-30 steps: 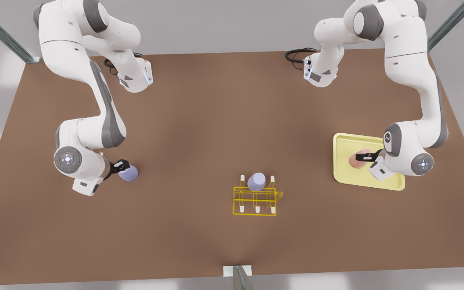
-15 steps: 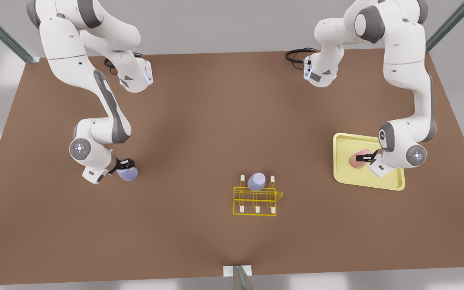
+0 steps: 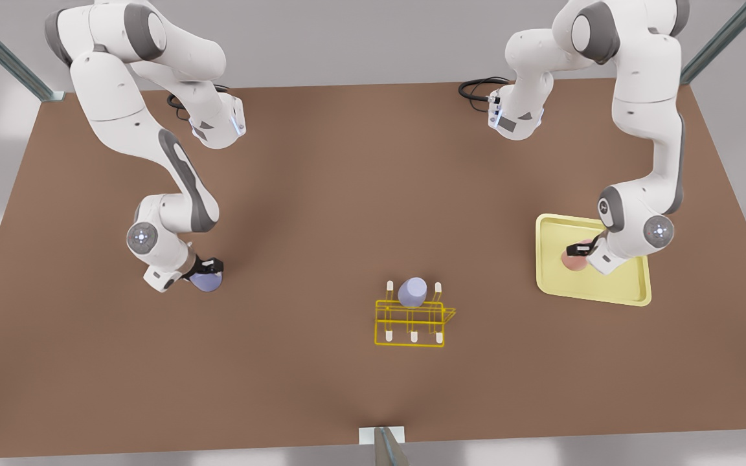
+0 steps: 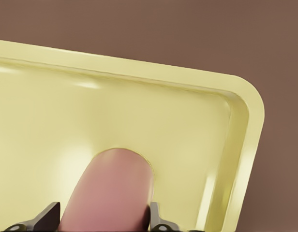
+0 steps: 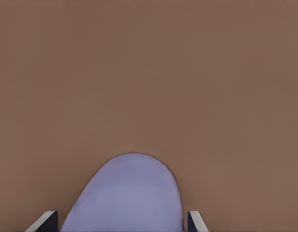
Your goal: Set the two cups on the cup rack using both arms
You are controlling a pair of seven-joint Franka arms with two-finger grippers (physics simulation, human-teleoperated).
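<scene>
Currently left claw (image 3: 578,248) straddles pink cup (image 3: 572,258) on tray (image 3: 632,296), right claw (image 3: 210,265) straddles lavender cup (image 3: 206,281); clamping unconfirmed. Risk: off-centre closure tips either cup before the rack (image 3: 412,323).

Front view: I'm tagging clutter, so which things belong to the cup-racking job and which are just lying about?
Job: pink cup, with left gripper at it; lavender cup, with open right gripper around it; cup rack.
Lying about: yellow tray under the pink cup; second lavender cup already on the rack.
</scene>
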